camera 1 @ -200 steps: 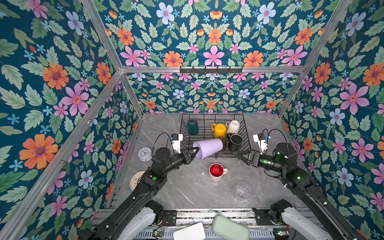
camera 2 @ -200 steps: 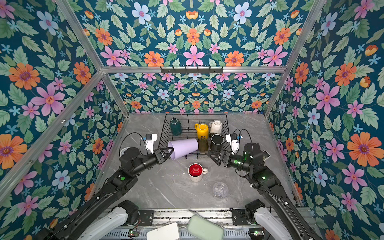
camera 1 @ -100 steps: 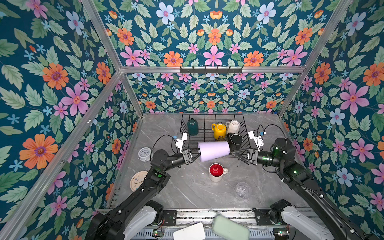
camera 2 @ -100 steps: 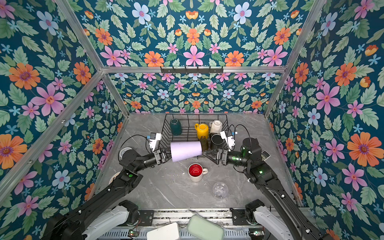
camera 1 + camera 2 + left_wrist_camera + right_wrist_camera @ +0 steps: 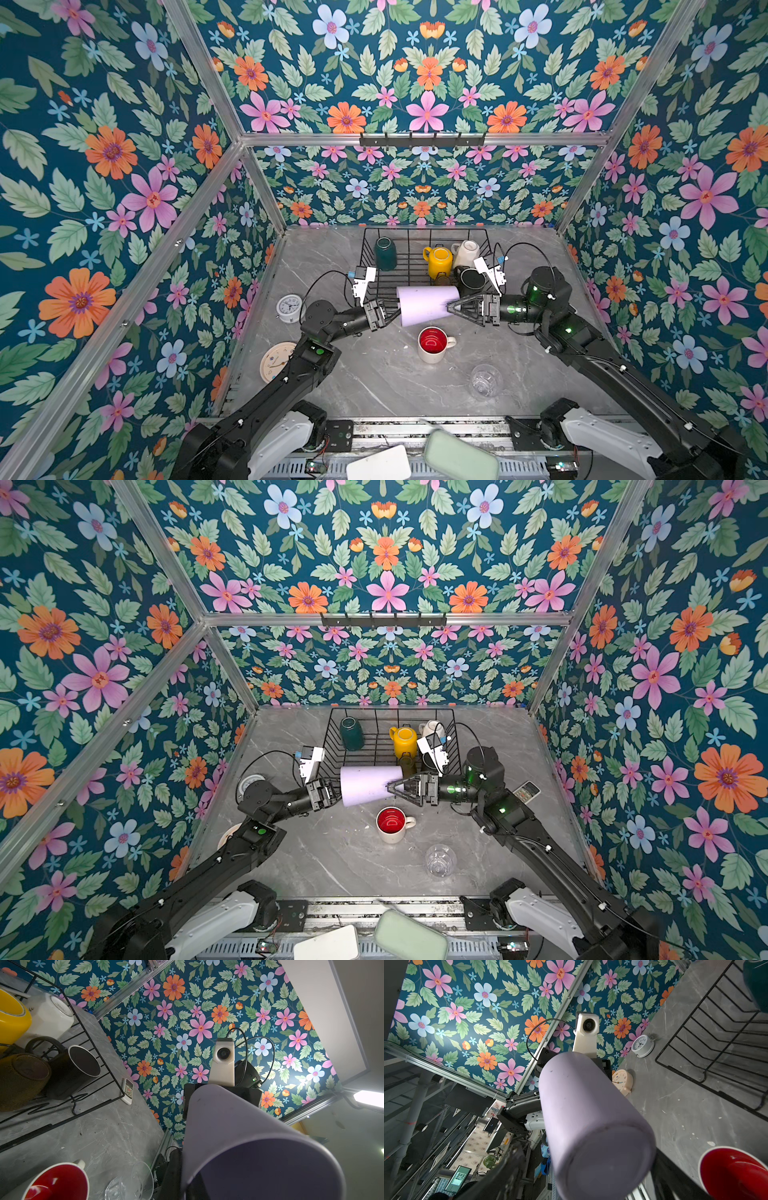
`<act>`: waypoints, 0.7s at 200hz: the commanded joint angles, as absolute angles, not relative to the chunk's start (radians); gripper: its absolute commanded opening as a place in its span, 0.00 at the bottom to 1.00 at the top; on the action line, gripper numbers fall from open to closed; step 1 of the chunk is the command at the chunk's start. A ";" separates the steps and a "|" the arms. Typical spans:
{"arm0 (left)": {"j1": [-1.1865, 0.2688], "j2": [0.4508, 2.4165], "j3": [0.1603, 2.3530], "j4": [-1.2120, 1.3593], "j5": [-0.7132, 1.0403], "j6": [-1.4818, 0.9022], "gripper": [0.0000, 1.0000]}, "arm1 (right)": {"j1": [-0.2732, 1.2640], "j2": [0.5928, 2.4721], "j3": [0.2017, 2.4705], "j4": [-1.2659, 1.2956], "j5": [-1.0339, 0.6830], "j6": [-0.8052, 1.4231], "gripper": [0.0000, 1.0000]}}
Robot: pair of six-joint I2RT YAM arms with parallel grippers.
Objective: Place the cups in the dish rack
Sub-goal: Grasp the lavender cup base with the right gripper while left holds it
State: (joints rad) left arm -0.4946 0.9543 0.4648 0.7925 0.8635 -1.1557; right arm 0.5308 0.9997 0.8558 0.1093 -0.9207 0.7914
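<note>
The lilac tumbler (image 5: 428, 305) (image 5: 365, 785) hangs on its side above the table, in front of the dish rack (image 5: 371, 243). My left gripper (image 5: 392, 313) (image 5: 186, 1180) is shut on the rim at its mouth. My right gripper (image 5: 451, 305) (image 5: 591, 1178) is open, its fingers either side of the tumbler's base (image 5: 608, 1159). In the rack are a teal mug (image 5: 385, 253), yellow mug (image 5: 438, 259), white mug (image 5: 465, 251), black mug (image 5: 471, 279) and olive glass (image 5: 20, 1080). A red-inside white mug (image 5: 433, 343) stands on the table, with a clear glass (image 5: 484, 380) standing nearer the front.
A white clock (image 5: 289, 308) and a cream clock (image 5: 274, 361) sit at the table's left edge. A remote control (image 5: 527, 789) lies by the right wall. Flowered walls close in three sides.
The left gripper swung the tumbler level and carried it right. The right gripper moved left until its open fingers reached the tumbler's base.
</note>
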 commanded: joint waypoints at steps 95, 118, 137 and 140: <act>-0.492 0.954 0.471 0.856 0.891 -1.179 0.00 | 0.605 1.128 0.907 0.232 -0.932 0.838 0.85; -0.492 0.953 0.477 0.856 0.892 -1.180 0.00 | 0.608 1.136 0.904 0.227 -0.933 0.842 0.82; -0.494 0.960 0.480 0.857 0.892 -1.181 0.00 | 0.610 1.139 0.902 0.225 -0.933 0.844 0.79; -0.493 0.961 0.480 0.856 0.892 -1.181 0.00 | 0.610 1.139 0.902 0.226 -0.932 0.845 0.78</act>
State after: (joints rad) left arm -0.4927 0.9577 0.4709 0.7994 0.8799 -1.1751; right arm 0.6079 1.1351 0.9020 0.2054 -0.9360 0.8337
